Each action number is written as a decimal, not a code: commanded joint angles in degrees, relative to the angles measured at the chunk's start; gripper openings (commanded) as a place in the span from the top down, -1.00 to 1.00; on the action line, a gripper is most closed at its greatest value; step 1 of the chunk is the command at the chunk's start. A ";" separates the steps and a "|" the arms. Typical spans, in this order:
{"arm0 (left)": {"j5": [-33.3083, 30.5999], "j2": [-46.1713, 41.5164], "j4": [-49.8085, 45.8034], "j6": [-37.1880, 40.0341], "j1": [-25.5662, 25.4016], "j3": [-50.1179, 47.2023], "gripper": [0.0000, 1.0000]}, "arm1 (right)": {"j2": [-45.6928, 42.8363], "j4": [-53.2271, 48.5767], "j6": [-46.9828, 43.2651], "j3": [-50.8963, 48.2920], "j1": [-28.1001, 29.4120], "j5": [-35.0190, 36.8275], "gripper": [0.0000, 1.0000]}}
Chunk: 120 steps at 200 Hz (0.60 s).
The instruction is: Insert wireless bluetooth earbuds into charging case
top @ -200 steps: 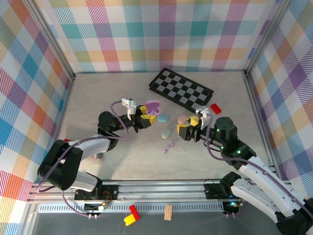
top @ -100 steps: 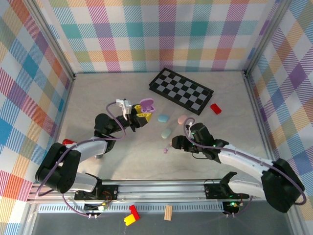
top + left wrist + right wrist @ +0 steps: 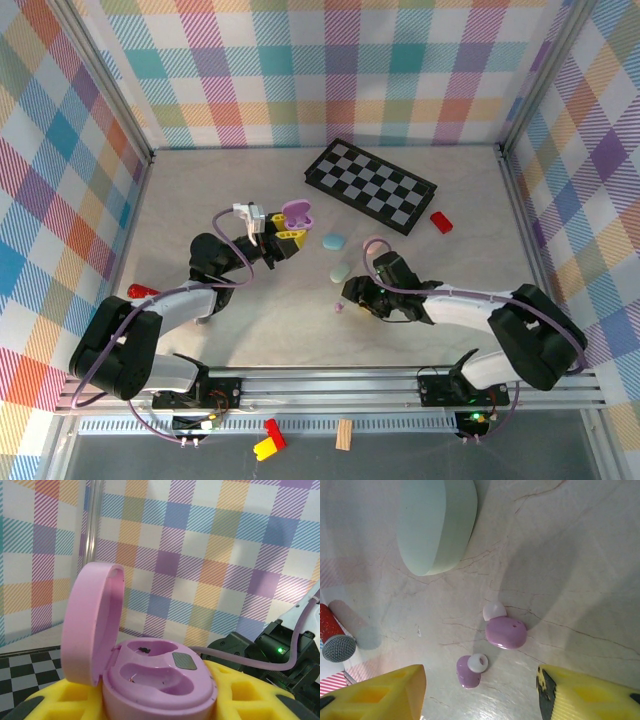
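Top view, left gripper [image 3: 275,238]: pressed shut on the open lilac pebble-shaped plastic charging case [image 3: 298,212], raised off the pale marble-look table [image 3: 200,190], well apart from the buds.
Top view, right gripper [image 3: 352,298]: low over the table, just beside the tiny glossy purple plastic earbuds [image 3: 340,307]; jaw spread hard to read from here.
Top view, neighbours: mint-green pebble-shaped case [image 3: 340,272] near the buds, pale blue rounded case [image 3: 333,241] further back.
Left wrist view, charging case [image 3: 157,677]: pinched between yellow fingers [image 3: 240,700], lid upright at the left, both wells empty.
Left wrist view, risk: probably a tilt or slip of the smooth shell in the pinch, leaving the wells off-level for insertion.
Right wrist view, earbuds: two, loose on the table, close but not touching, larger one [image 3: 506,631] and smaller one [image 3: 469,671], both between the yellow fingers [image 3: 385,690].
Right wrist view, right gripper [image 3: 480,692]: part open, pinching nothing.
Right wrist view, risk one: likely both buds caught in one squeeze, given how close together they lie.
Right wrist view, risk two: a glossy rounded bud squirting sideways from an off-centre pinch, perhaps towards the mint-green case [image 3: 437,525].
Right wrist view, risk three: a bud gripped in a poor orientation, hard to seat in a well.
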 commanded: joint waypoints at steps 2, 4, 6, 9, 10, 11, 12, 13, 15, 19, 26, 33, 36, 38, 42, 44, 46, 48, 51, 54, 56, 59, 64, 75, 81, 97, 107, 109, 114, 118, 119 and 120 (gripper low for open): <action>0.55 -1.45 2.85 1.11 0.67 -0.33 0.37 | 1.05 3.47 1.74 2.06 0.42 -1.44 -0.19; 0.60 -1.43 2.84 1.11 0.67 -0.33 0.37 | 1.11 3.52 1.68 2.13 0.38 -1.39 -0.19; 0.61 -1.43 2.86 1.11 0.67 -0.28 0.37 | 1.19 3.51 1.57 2.20 0.41 -1.37 -0.19; 0.63 -1.35 2.89 1.11 0.67 -0.32 0.37 | 1.21 3.44 1.50 2.28 0.38 -1.30 -0.19; 0.62 -1.34 2.83 1.11 0.67 -0.28 0.37 | 1.27 3.44 1.49 2.35 0.40 -1.29 -0.19; 0.62 -1.34 2.85 1.11 0.71 -0.30 0.37 | 1.31 3.44 1.48 2.39 0.41 -1.28 -0.19; 0.61 -1.34 2.90 1.11 0.69 -0.31 0.37 | 1.32 3.44 1.48 2.41 0.42 -1.28 -0.19; 0.61 -1.34 2.84 1.11 0.68 -0.32 0.37 | 1.33 3.44 1.44 2.46 0.42 -1.24 -0.19; 0.61 -1.34 2.86 1.11 0.67 -0.32 0.37 | 1.34 3.40 1.40 2.54 0.38 -1.20 -0.19; 0.75 -1.25 2.93 1.11 0.67 -0.25 0.37 | 1.50 3.35 1.24 2.72 0.35 -1.04 -0.18; 0.78 -1.14 2.94 0.98 0.67 -0.23 0.37 | 1.81 2.98 0.91 3.01 0.42 -0.70 -0.18; 0.96 -1.12 2.94 0.86 0.67 -0.15 0.37 | 2.07 2.79 0.58 3.28 0.38 -0.37 -0.17; 0.96 -1.18 2.88 0.77 0.67 -0.10 0.37 | 2.23 2.79 0.41 3.32 0.40 -0.18 -0.17; 1.09 -1.23 2.82 0.80 0.67 -0.14 0.37 | 2.33 2.69 0.24 3.44 0.35 -0.04 -0.17; 1.12 -1.25 2.82 0.69 0.67 -0.05 0.37 | 2.58 2.43 -0.04 3.56 0.31 0.34 -0.17; 1.13 -1.29 2.85 0.67 0.67 0.01 0.37 | 2.64 2.31 -0.15 3.70 0.29 0.49 -0.16; 1.18 -1.33 2.82 0.63 0.67 -0.09 0.37 | 2.78 1.97 -0.23 3.84 0.32 0.61 -0.16; 1.21 -1.33 2.78 0.59 0.69 -0.07 0.37 | 2.93 1.91 -0.33 3.96 0.33 0.78 -0.16; 1.24 -1.38 2.78 0.63 0.73 -0.11 0.37 | 3.14 1.62 -0.53 4.05 0.29 0.95 -0.15; 1.23 -1.42 2.83 0.61 0.74 -0.13 0.37 | 3.31 1.86 -0.66 4.21 0.32 1.00 -0.15; 1.27 -1.49 2.81 0.63 0.75 -0.10 0.37 | 3.43 1.80 -0.71 4.30 0.29 1.01 -0.16; 1.28 -1.54 2.82 0.65 0.75 -0.14 0.37 | 3.71 1.76 -0.79 4.41 0.29 1.01 -0.16; 1.23 -1.67 2.71 0.58 0.84 -0.22 0.37 | 4.08 1.74 -0.94 4.53 0.28 1.01 -0.16; 1.36 -1.99 2.65 0.58 1.00 -0.32 0.37 | 4.86 2.15 -0.99 4.67 0.33 0.92 -0.15; 1.32 -2.08 2.63 0.60 1.08 -0.41 0.37 | 5.23 2.31 -1.08 4.75 0.31 0.83 -0.15; 1.26 -2.27 2.63 0.58 1.26 -0.67 0.37 | 5.82 2.16 -1.96 5.11 0.27 1.31 -0.15; 1.36 -2.30 2.60 0.52 1.28 -0.82 0.37 | 5.82 1.72 -2.82 5.38 0.32 1.77 -0.15; 1.32 -2.30 2.62 0.50 1.32 -0.84 0.37 | 5.82 1.52 -3.09 5.47 0.33 1.86 -0.15; 1.39 -2.37 2.60 0.49 1.36 -0.92 0.37 | 5.69 0.77 -3.58 5.79 0.20 2.24 -0.15; 1.40 -2.35 2.60 0.50 1.37 -0.94 0.37 | 5.60 0.31 -3.99 6.05 0.12 2.51 -0.15; 1.40 -2.33 2.64 0.50 1.37 -0.94 0.37 | 5.62 0.21 -4.11 6.13 0.10 2.59 -0.15; 1.40 -2.36 2.62 0.54 1.37 -0.94 0.37 | 5.63 0.11 -4.22 6.21 0.00 2.63 -0.15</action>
